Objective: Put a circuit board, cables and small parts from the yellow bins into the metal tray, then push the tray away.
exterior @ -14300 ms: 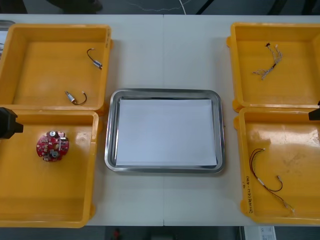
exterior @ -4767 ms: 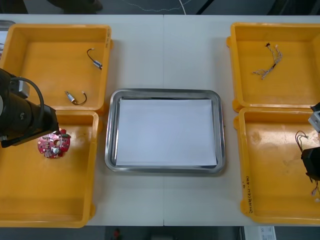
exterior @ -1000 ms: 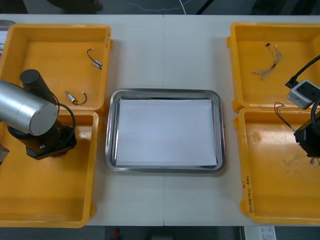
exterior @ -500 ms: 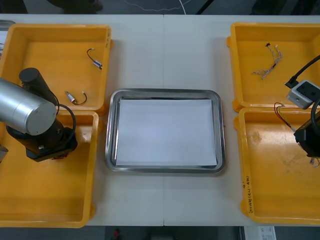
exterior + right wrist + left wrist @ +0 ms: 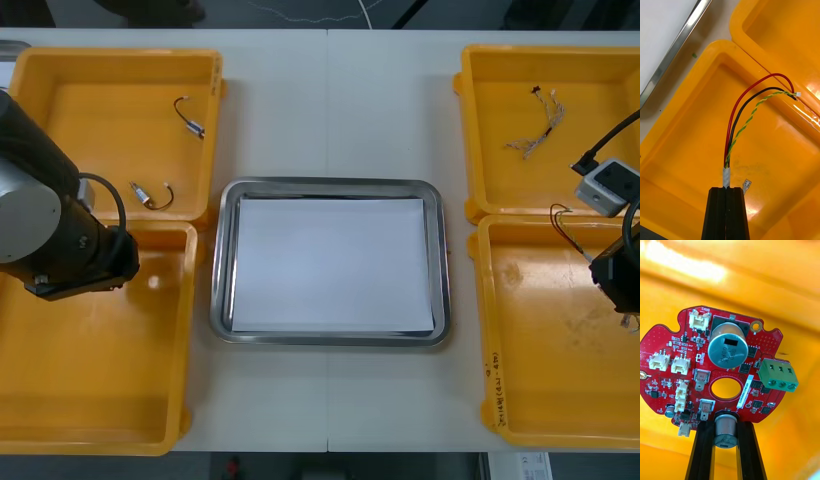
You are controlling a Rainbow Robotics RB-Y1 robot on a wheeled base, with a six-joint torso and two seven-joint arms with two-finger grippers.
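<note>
My left gripper (image 5: 726, 426) is shut on a silver capacitor at the edge of a round red circuit board (image 5: 681, 363), which hangs clear above the orange bin floor. In the front view the left arm (image 5: 60, 240) stands over the near left yellow bin (image 5: 100, 380) and hides the board. My right gripper (image 5: 726, 190) is shut on the taped middle of a red, black and yellow-green cable (image 5: 748, 101), whose wires arch up over the near right bin (image 5: 685, 150). In the front view that gripper (image 5: 612, 278) is at the bin's right edge, with the cable (image 5: 560, 225) looping left. The metal tray (image 5: 219, 260), white inside, lies between the bins.
The far left bin (image 5: 60, 110) holds two small metal parts (image 5: 190, 117) (image 5: 150, 193). In the far right bin (image 5: 600, 170) lies a thin cable bundle (image 5: 537, 125). The tray's rim (image 5: 673, 48) shows beyond the near right bin.
The left arm has lifted the circuit board and shifted left with it in its grip. The right arm has moved, closed on its cable and lifted it.
</note>
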